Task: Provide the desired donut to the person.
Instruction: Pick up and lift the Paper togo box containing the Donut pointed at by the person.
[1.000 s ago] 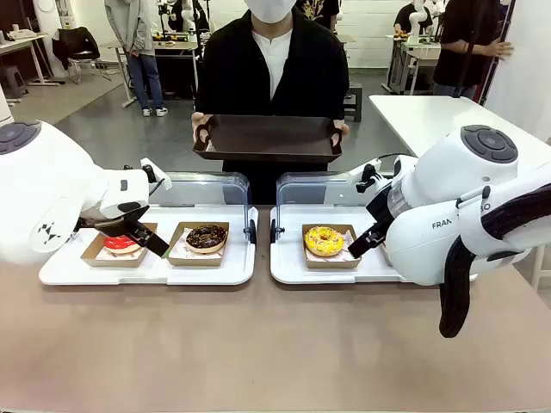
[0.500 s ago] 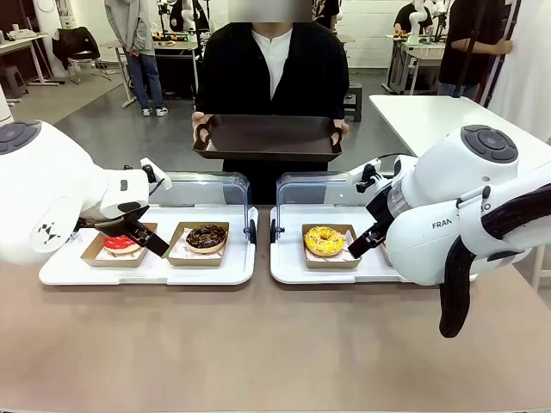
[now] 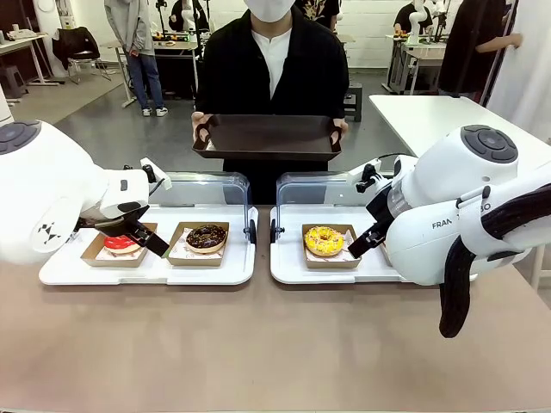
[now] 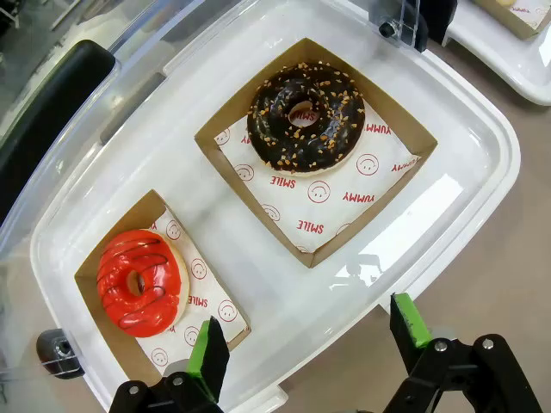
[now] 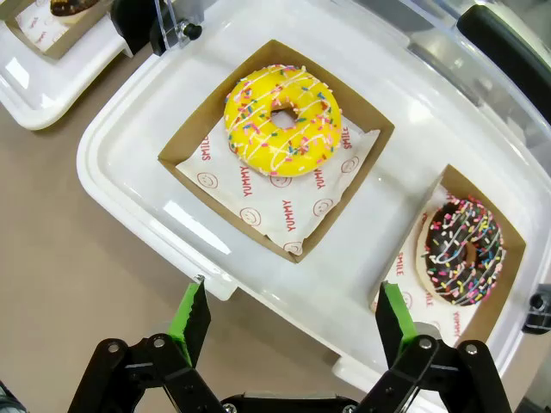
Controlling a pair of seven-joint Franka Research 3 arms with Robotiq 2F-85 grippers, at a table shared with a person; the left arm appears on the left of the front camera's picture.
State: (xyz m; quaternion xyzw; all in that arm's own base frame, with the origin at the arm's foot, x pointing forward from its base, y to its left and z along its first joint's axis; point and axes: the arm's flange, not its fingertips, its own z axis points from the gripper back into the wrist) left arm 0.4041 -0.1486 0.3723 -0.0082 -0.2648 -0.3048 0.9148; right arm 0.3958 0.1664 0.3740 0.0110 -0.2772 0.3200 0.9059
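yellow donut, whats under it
A white paper liner printed SMILE and YUMMY, inside a brown cardboard box, on a white tray. The liner's middle is hidden beneath the yellow donut.

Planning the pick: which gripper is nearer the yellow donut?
Right. The right gripper hangs beside the yellow donut; the left gripper is over the other tray, by the red donut.

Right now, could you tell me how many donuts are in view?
4: a red donut and a nut-topped chocolate donut on the left tray; a yellow donut and a sprinkled chocolate donut on the right tray.
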